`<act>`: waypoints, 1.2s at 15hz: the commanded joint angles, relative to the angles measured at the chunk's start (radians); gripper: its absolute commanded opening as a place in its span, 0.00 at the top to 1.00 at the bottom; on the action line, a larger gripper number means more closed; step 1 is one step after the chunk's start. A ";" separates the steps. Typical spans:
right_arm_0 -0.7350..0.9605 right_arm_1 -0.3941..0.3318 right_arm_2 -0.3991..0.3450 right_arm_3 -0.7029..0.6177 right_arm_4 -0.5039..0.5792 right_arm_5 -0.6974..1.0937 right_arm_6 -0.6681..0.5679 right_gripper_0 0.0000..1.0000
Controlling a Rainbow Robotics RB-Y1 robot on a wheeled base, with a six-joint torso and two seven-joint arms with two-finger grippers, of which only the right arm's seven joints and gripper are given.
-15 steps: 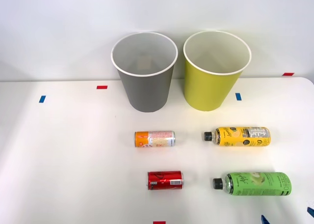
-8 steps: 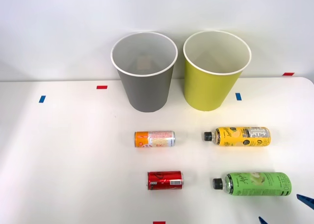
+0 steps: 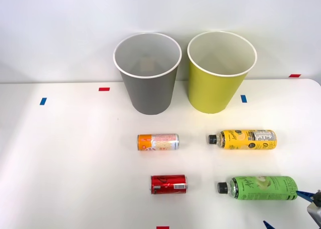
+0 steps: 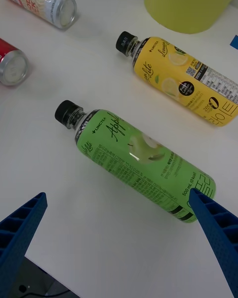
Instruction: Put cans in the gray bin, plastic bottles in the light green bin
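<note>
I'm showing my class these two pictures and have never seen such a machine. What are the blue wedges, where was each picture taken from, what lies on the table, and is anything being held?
The blue wedges are the fingers of the robot's right gripper, spread open and holding nothing. One camera looks down from above the arms; the other sits on that arm's wrist. On the white table stand a gray bin and a light green bin. Lying down are a red can, an orange and silver can, a yellow-labelled bottle and a green bottle, nearest the gripper.
</note>
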 commanded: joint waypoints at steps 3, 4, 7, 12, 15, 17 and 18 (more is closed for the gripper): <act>-0.109 -0.119 0.052 -0.007 -0.023 0.080 0.005 0.00; -0.122 -0.158 0.055 -0.006 -0.020 0.083 0.018 0.00; -0.146 -0.240 0.057 0.002 0.021 0.083 0.053 0.00; -0.172 -0.309 0.077 0.020 0.055 0.124 0.084 0.00; -0.269 -0.313 0.181 -0.025 0.063 0.261 0.068 0.00; -0.333 -0.309 0.241 -0.025 0.064 0.284 0.054 0.00; -0.361 -0.311 0.264 -0.025 0.066 0.291 0.051 0.00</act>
